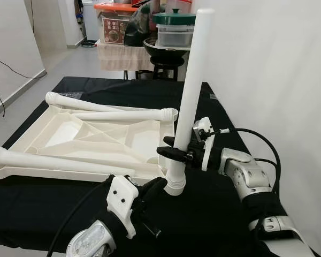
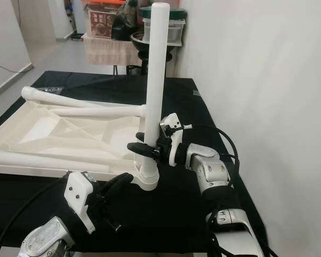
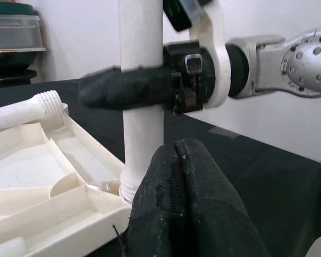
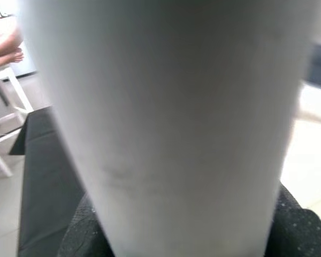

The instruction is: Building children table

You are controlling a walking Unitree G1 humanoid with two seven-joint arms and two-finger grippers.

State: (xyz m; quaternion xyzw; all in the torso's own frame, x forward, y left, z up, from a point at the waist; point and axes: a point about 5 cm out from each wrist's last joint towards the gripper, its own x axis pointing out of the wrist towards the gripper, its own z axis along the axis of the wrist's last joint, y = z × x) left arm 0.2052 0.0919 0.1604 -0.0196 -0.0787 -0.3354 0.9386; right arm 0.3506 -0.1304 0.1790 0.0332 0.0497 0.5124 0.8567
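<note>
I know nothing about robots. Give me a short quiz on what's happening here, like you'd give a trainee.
1. True or false: the right tool is shut on the upright leg.
2. How many legs lie across the tabletop? A) one B) three C) five
3. Fill in: the left tool is near the upright leg's ____ end.

Key: 1 true; 2 B; 3 bottom. The upright leg stands at the upturned tabletop's near right corner. Three other legs lie across the tabletop.
</note>
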